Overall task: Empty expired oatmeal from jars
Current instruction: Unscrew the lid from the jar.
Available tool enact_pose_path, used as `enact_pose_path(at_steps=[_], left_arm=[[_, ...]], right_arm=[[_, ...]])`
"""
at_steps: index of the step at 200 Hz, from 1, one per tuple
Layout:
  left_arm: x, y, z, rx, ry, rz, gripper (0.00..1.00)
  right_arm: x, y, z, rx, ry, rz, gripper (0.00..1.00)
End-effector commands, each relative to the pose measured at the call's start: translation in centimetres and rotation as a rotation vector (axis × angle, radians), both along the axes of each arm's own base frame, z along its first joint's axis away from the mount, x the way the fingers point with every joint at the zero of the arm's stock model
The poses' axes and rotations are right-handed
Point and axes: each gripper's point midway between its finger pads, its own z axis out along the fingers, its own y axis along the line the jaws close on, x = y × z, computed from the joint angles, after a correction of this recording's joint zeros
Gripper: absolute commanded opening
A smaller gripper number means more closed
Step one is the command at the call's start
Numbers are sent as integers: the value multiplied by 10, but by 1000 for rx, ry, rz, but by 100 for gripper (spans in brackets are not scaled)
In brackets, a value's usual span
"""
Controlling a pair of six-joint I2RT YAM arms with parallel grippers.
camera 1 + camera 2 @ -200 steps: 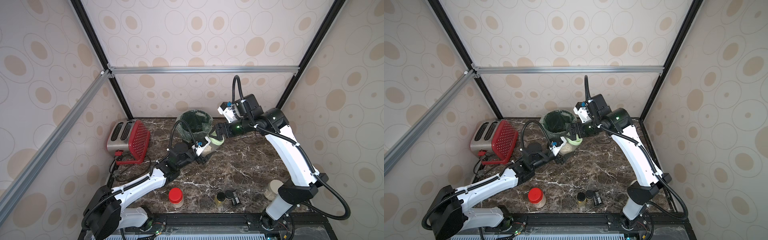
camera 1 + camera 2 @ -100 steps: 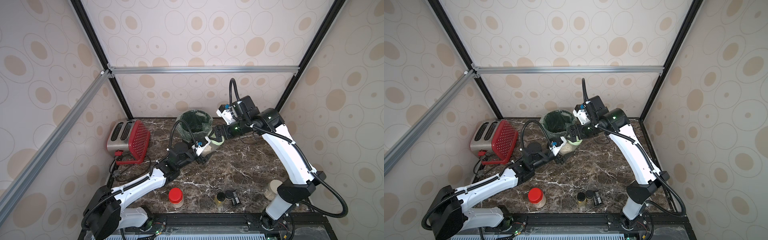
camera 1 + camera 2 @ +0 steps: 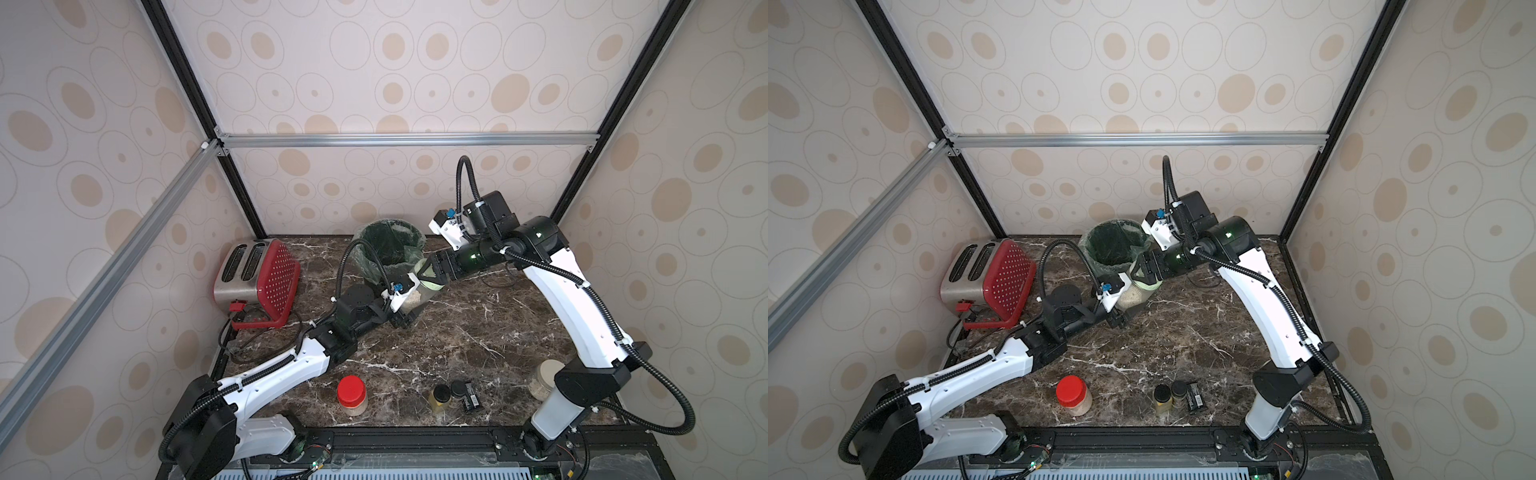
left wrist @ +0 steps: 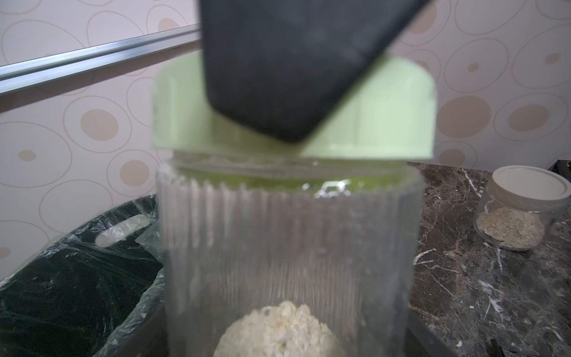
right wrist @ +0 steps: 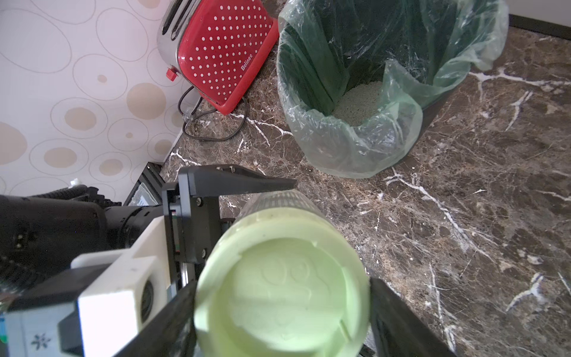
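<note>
Bearing a red-lidded jar (image 3: pixel 352 395), the dark marble tabletop (image 3: pixel 478 345) meets circle-patterned walls (image 3: pixel 415 62).

a mock kitchen set up inside a robot test cell. a dark marble countertop (image 3: pixel 457 332) carries a red toaster (image 3: pixel 257 278) and a lined waste bin (image 3: pixel 390 224). the dotted wallpaper (image 3: pixel 415 62) sits in a frame of black posts (image 3: pixel 199 104) and aluminium bars (image 3: pixel 395 139), with two robot arms (image 3: pixel 282 374) mounted at the front edge.
</note>
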Motion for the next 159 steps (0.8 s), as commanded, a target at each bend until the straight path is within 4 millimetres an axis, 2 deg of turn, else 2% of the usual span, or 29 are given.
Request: enact_pose_path(at_steps=[1, 29, 53, 70, 80, 92, 97, 110, 138, 142, 159], left_arm=[[-5, 5, 62, -113, -149, -8, 0], [-7, 1, 60, -113, -135, -29, 0], [-6, -1, 58, -116, -130, -35, 0], [-6, 0, 60, -120, -135, -34, 0], [-7, 0, 61, -121, -139, -35, 0], [-7, 0, 61, -121, -142, -34, 0], [-7, 0, 61, -122, -143, -33, 0], [-6, 0, 60, -120, -144, -31, 0], [-3, 0, 61, -122, -152, -21, 0], [-2, 0, 61, -122, -155, -18, 0], [0, -1, 62, -124, -157, -17, 0]], right_arm=[[-15, 14, 15, 44, -115, 229, 74], [-32, 17, 37, 163, -250, 484, 74], [-24, 12, 44, 205, -354, 543, 77], [-16, 9, 42, 202, -362, 544, 78], [-13, 8, 40, 196, -357, 544, 83], [-11, 8, 38, 190, -344, 532, 96], [-9, 7, 39, 188, -336, 516, 100], [-2, 5, 43, 183, -294, 429, 100], [18, -7, 56, 185, -155, 122, 100], [20, -9, 66, 200, -152, 69, 100], [26, -20, 59, 181, -38, -92, 100]])
